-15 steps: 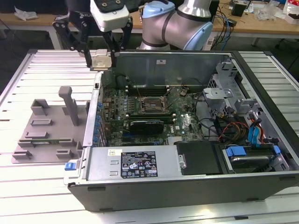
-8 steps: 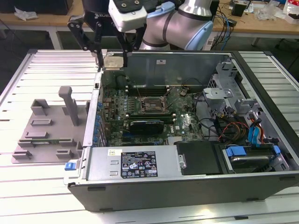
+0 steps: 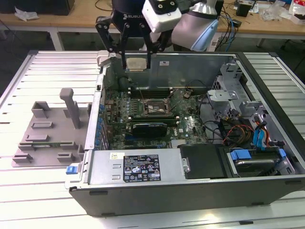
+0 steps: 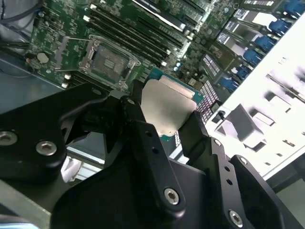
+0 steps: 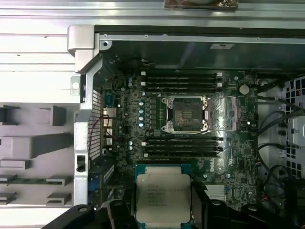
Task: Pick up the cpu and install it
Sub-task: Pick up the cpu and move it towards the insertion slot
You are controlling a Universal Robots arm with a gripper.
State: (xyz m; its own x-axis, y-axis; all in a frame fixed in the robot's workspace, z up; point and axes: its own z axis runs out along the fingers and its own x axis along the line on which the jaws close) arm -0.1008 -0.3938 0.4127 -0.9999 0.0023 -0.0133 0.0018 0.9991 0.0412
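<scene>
My gripper (image 3: 137,67) is shut on the cpu (image 3: 136,63), a flat square chip with a silver-grey metal top, held by two opposite edges. In the exterior view it hangs in front of the far wall of the open computer case (image 3: 190,179). Both wrist views show the cpu (image 4: 167,106) (image 5: 163,196) between the black fingers (image 4: 143,129), silver top toward the cameras. The open motherboard socket (image 3: 155,107) (image 5: 185,113) (image 4: 108,62) lies below on the green board, its metal frame lifted, with memory slots along two sides. The cpu is well above the socket and apart from it.
A grey fixture plate (image 3: 47,136) with upright blocks lies outside the case on the exterior view's left. Inside the case are a black card (image 3: 150,127), cables (image 3: 233,131) and drive bays with blue tabs (image 3: 259,143). A cluttered workbench (image 3: 267,19) stands behind.
</scene>
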